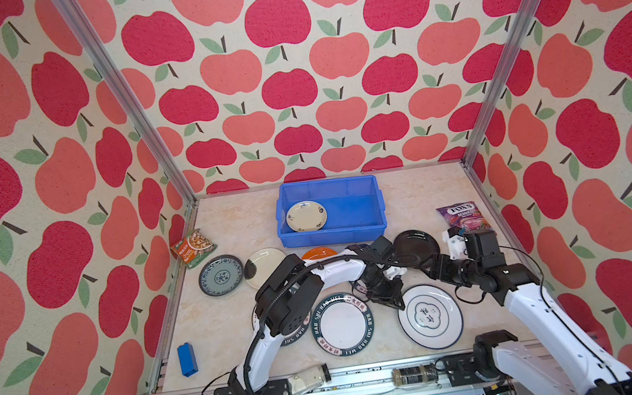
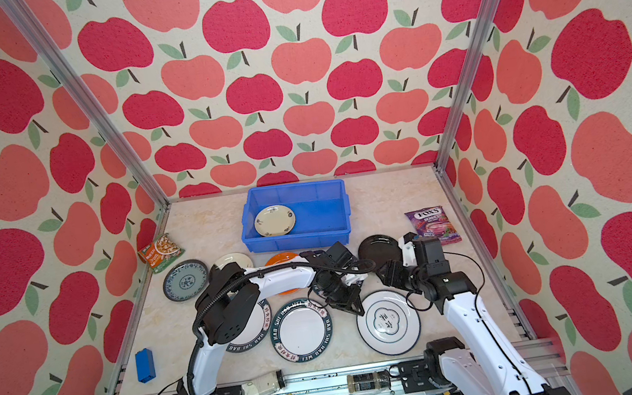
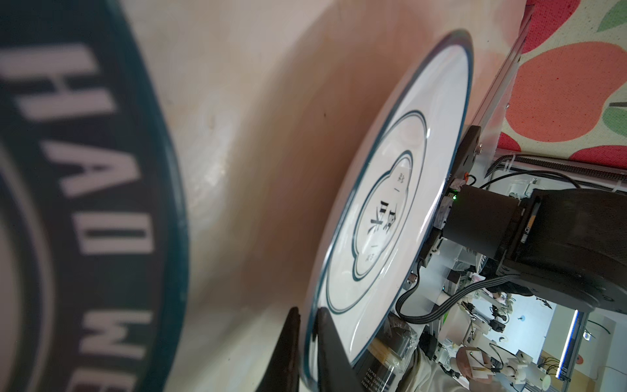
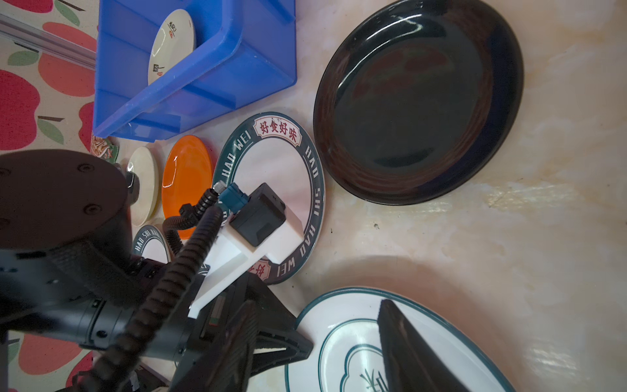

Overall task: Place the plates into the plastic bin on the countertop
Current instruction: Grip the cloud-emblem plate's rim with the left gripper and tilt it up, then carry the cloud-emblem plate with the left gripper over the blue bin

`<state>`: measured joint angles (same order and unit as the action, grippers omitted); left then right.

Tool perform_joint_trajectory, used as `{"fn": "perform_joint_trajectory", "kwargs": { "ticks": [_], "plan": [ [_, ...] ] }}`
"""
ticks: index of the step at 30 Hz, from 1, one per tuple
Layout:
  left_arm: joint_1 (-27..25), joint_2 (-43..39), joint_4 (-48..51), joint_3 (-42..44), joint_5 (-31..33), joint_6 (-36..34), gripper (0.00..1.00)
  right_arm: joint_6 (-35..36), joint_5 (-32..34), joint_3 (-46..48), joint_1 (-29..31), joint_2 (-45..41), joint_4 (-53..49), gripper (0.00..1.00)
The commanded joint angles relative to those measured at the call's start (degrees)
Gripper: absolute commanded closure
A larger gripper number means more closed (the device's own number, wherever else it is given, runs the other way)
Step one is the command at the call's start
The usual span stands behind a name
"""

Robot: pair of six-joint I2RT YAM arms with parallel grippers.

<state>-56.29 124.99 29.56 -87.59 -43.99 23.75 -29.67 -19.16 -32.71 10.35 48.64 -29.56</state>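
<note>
Toward the robot's side of the countertop [image 1: 411,197], the left gripper [image 3: 307,314] is pinching the lip of the emblem plate [image 1: 432,316], w/ fingers [image 3: 327,342] sitting one each side of the rim and closed down on it. The plate is tilted up off the marble, just beside the lettered-rim plate [image 1: 342,325]. The right gripper [image 4: 317,303] is hovering over the same plate w/ jaws apart, holding nothing. The plastic bin [image 1: 325,182] is sitting at the back, well apart, w/ only a cream plate [image 1: 306,216] lying inside, so most of the job is waiting.

Step in hand, imo: lifting this plate. The grip is catching just a thin bit of rim on a wide, glossy dish, so it's prob. going to droop or slip. Best approach is going up slowly, raising the gripped edge first & keeping clear of the neighbour plate & right arm. Then it's carrying over the black plate [image 1: 417,245] & the bin's front wall, aiming for the bare half beside the cream plate, and letting go low.
</note>
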Motion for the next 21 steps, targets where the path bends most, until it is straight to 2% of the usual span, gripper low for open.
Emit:
{"fn": "perform_joint_trajectory", "kwargs": {
  "ticks": [1,4,8,13,21],
  "plan": [
    [-1.1,-0.1,2.8,-1.0,2.0,-2.5,0.92,1.3,0.3,-1.1,-0.4,-0.8,0.1,0.4],
    [-1.0,-0.9,2.1,-0.7,2.1,-2.9,1.0,2.1,1.0,-3.2,-1.5,-0.7,-0.8,0.4],
    [0.4,-2.5,0.0,0.7,1.5,-2.5,1.0,2.7,-0.2,-5.6,-5.3,-0.3,-0.3,0.39],
    [5.5,-7.4,-7.9,5.4,0.0,0.6,1.0,3.0,-2.8,-9.6,-10.1,1.0,0.3,0.39],
    [11.0,-14.7,-7.1,4.5,-1.6,0.3,1.0,1.5,-3.0,-15.4,-12.8,2.7,1.7,0.39]
  ]
}}
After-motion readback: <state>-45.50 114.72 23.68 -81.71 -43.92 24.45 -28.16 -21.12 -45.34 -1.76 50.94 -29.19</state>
